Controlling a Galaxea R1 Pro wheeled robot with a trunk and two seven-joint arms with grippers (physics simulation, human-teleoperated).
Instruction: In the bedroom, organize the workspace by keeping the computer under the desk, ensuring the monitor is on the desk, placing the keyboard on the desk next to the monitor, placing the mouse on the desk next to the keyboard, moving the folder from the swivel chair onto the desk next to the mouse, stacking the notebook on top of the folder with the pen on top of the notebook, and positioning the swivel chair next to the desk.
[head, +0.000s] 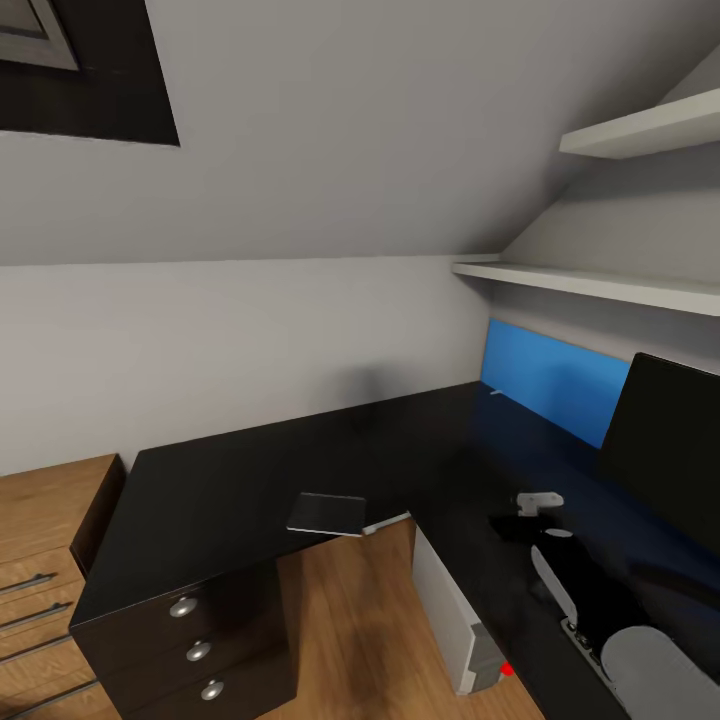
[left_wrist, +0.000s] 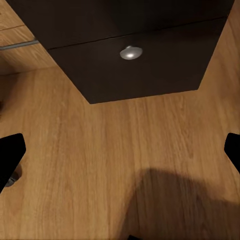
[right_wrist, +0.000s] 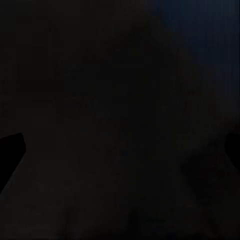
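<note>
Overhead, notebook (head: 327, 513) lies on desk (head: 230, 480); left gripper (left_wrist: 120, 150) spread apart, right gripper's state unclear.

**Soft, even light above — near-black at the right wrist**

The head view is evenly and softly lit, with no single bright source showing; the grey walls (head: 250, 330) shade gently from pale to darker toward the corner. The matte black desk (head: 250, 470) takes a faint sheen and a dim blue cast below the blue back panel (head: 550, 380). A vague dark smudge of shadow sits on the wall above the desk. Straight edges lean and stretch toward the frame's borders — wide-angle distortion. The rendering is slightly soft and blocky.

The left wrist view is warm and clear; a broad soft-edged shadow (left_wrist: 180, 205) lies on the wood floor (left_wrist: 100, 150), and the drawer knob (left_wrist: 130, 52) shows a small highlight.

The right wrist view is almost wholly dark, with only a faint blue tint in one corner.
</note>
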